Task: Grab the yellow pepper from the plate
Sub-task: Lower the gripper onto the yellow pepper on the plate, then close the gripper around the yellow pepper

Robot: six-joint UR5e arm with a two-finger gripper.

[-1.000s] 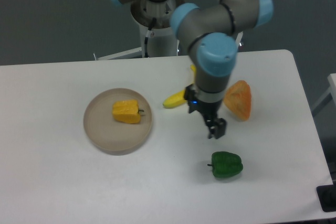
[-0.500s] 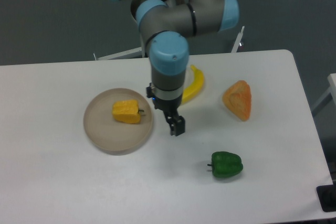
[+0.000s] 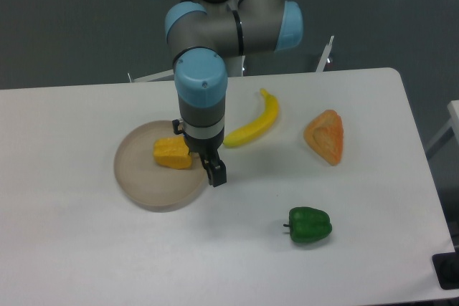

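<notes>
Yellow pepper [image 3: 171,153] lies on plate [image 3: 140,180], tool [image 3: 215,174] just right of it over the rim, spread or pressed together I cannot tell; centre above pepper, straddle it before descending.

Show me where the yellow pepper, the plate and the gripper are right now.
yellow pepper [image 3: 170,153]: fixed camera, on its visible yellow side.
plate [image 3: 143,193]: fixed camera, on bare dish near the front rim.
gripper [image 3: 216,174]: fixed camera, at its dark fingertips by the plate's right rim.
</notes>
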